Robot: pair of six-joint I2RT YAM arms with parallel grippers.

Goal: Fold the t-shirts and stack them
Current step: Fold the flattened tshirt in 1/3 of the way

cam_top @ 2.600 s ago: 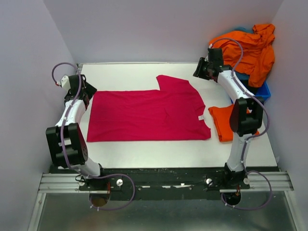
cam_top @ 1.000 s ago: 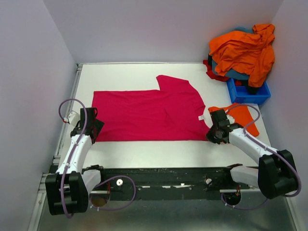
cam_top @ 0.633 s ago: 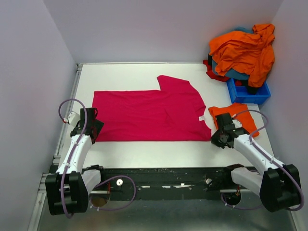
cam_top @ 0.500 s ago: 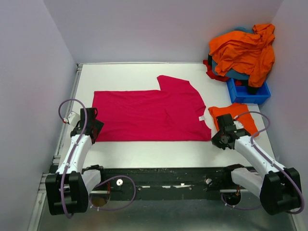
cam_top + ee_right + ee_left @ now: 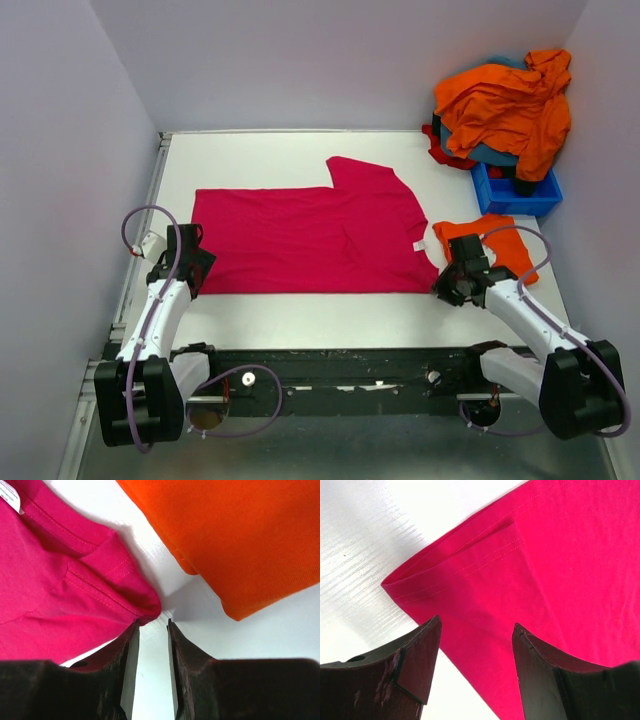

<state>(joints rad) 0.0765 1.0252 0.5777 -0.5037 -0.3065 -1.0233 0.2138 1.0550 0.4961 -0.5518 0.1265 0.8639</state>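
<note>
While the magenta-pink t-shirt (image 5: 310,240) lies spread flat across the middle of the white desk (image 5: 300,160), my two arms reach in low at its near corners. One sleeve of the shirt juts toward the far side, and its small white neck label (image 5: 418,244) shows near the right edge.

My left tool (image 5: 188,262) is over the near left corner of the shirt. It is released, with the jaws standing wide apart and nothing between them. In the left wrist view the stitched hem, doubled over at the corner, lies just beyond the fingertips.

My right tool (image 5: 455,280) is at the near right corner. Its jaws are parted only by a narrow slot, and in the right wrist view bare desk shows through that slot. The tip of the pink cloth sits right at the left finger's end, not gripped.

Just to the right of the pink shirt, across a thin strip of desk, rests a folded orange t-shirt (image 5: 490,240). At the far right corner a heap of t-shirts (image 5: 510,100) is piled over a blue bin (image 5: 520,200), with orange on top and teal and red peeking out beneath.
</note>
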